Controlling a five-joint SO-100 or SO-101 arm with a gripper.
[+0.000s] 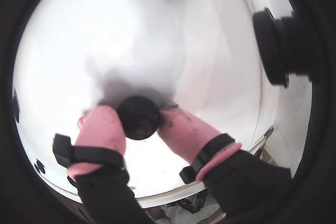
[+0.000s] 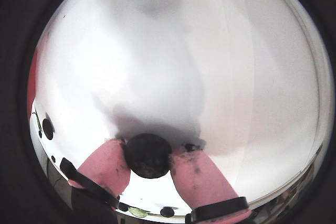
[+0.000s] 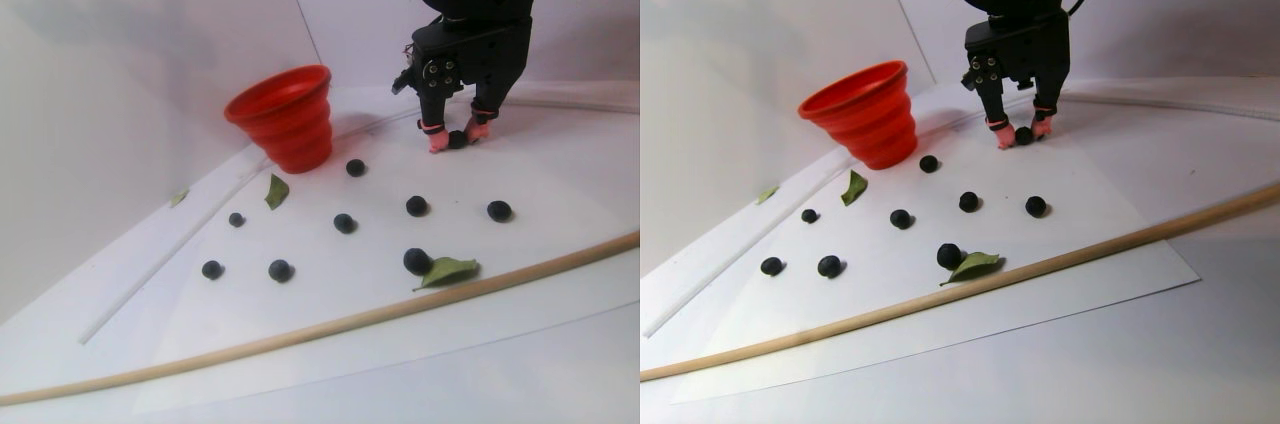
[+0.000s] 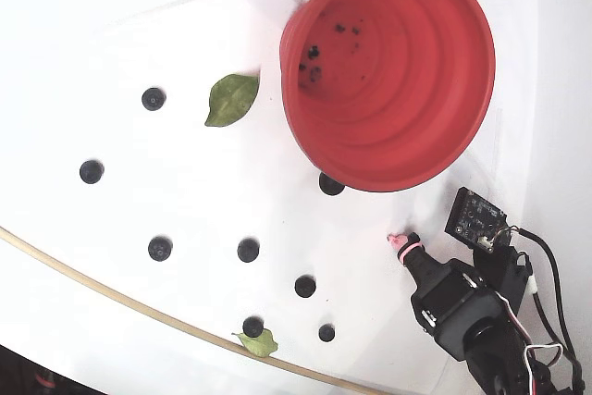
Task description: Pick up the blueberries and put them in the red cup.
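Observation:
My gripper is shut on one of the blueberries, a round dark berry pinched between the pink fingertips. Another wrist view shows the same grip low over the white sheet. In the stereo pair view the gripper points down, right of the red cup, near the sheet. The fixed view shows the red cup upright, with dark specks at its bottom, and only one pink fingertip below it. Several loose blueberries lie scattered on the sheet.
Two green leaves lie among the berries. A long wooden rod runs along the sheet's near edge. One berry sits near the cup's base. A black round part juts in at the upper right.

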